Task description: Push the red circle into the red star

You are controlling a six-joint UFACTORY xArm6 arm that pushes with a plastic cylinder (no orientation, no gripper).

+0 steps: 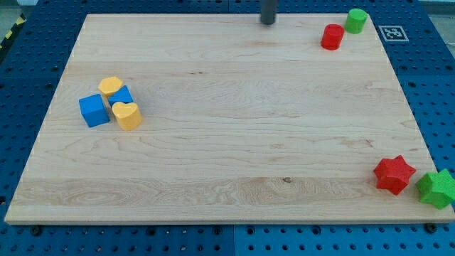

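The red circle stands near the view's top right of the wooden board, touching or almost touching a green circle to its upper right. The red star lies at the view's bottom right, next to a green star at the board's edge. My tip is at the view's top centre, well to the left of the red circle and not touching any block.
A cluster on the view's left holds a blue cube, a yellow hexagon-like block, a second blue block and a yellow heart. The board lies on a blue pegboard.
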